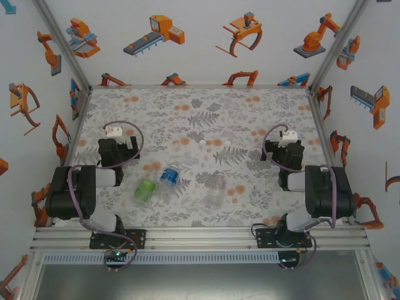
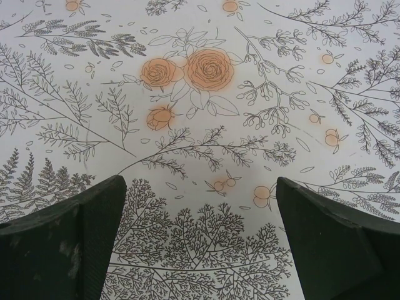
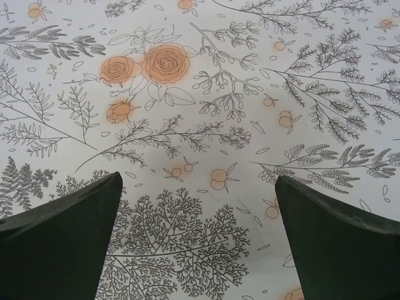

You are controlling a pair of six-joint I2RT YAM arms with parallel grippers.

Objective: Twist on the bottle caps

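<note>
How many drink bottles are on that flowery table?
2. The green-label bottle lies left of centre, towards the near edge; the blue-label bottle lies just right of it, slightly farther back. Another clear one could hide against the pattern.

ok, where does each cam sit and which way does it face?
Top external: above and behind, looking down on the table; left arm and right arm show, bases at bottom.
Left wrist: on the left wrist, facing down at the table; left gripper open, fingers in the lower corners.
Right wrist: same, with the right gripper open.
Shared: all three see the table's floral print.
</note>
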